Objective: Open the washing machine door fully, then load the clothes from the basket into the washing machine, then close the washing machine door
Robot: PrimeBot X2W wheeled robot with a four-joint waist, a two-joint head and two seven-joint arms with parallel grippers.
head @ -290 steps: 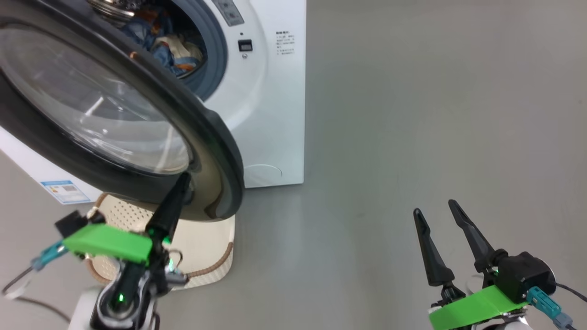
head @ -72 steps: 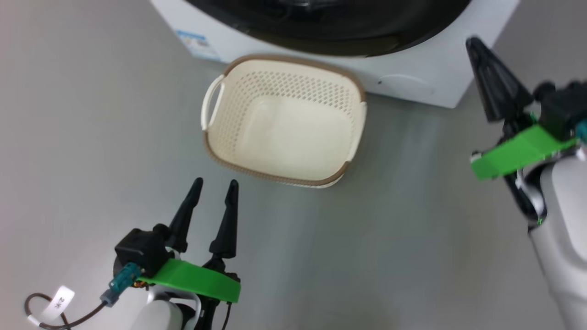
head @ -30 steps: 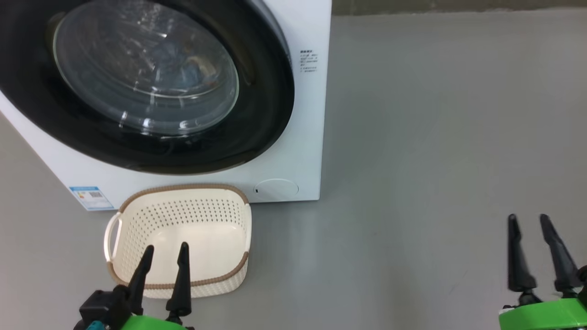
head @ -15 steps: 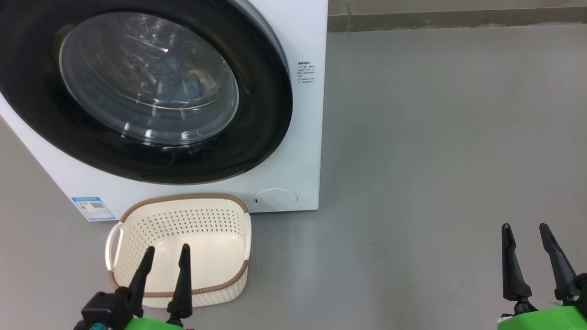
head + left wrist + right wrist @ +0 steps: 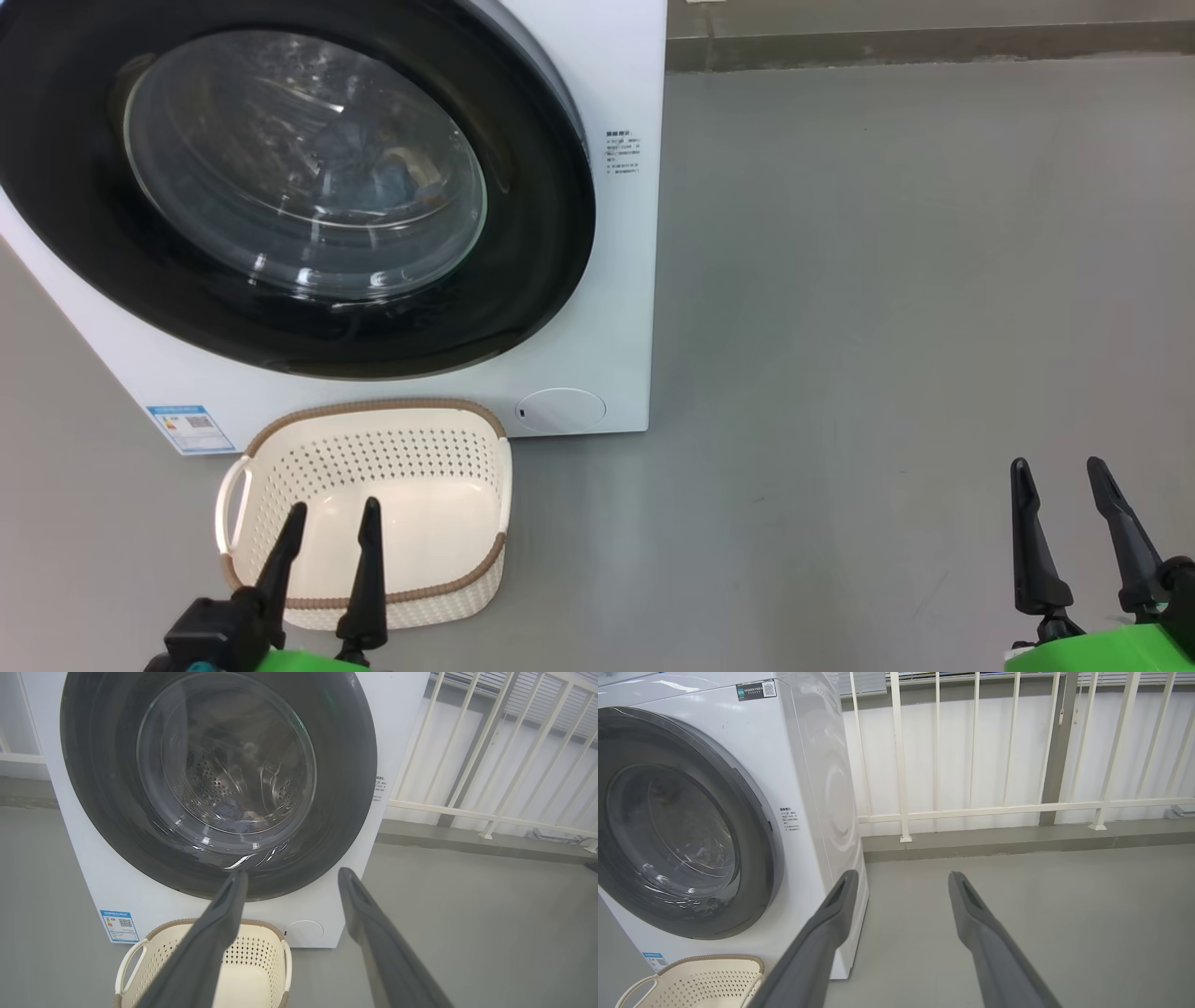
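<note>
We find the washing machine door [image 5: 303,173] shut, its black ring lying flush against the white front of the washing machine [image 5: 625,280] and its glass bulge facing out toward us. Being round, it has no long axis to speak of. Through the glass we make out the clothes [image 5: 392,173], blue with a pale patch, lying inside the drum. Just below the door, on the floor [image 5: 887,280] and close against the machine's lower front edge, the basket [image 5: 373,408] stands upright with nothing in it. Its long axis runs along the machine's front, and one white handle shows at its left end. The left end effector [image 5: 334,509] hangs just in front of the basket's near rim, fingers spread and gripping nothing, pointing up toward the door; it is plainly the nearer arm. The right end effector [image 5: 1058,464] hovers over bare floor well apart to the right, past the machine's right corner, likewise spread and empty. We judge all three steps done; should the door need a confirming push, it lies straight ahead of and above the left fingers.
</note>
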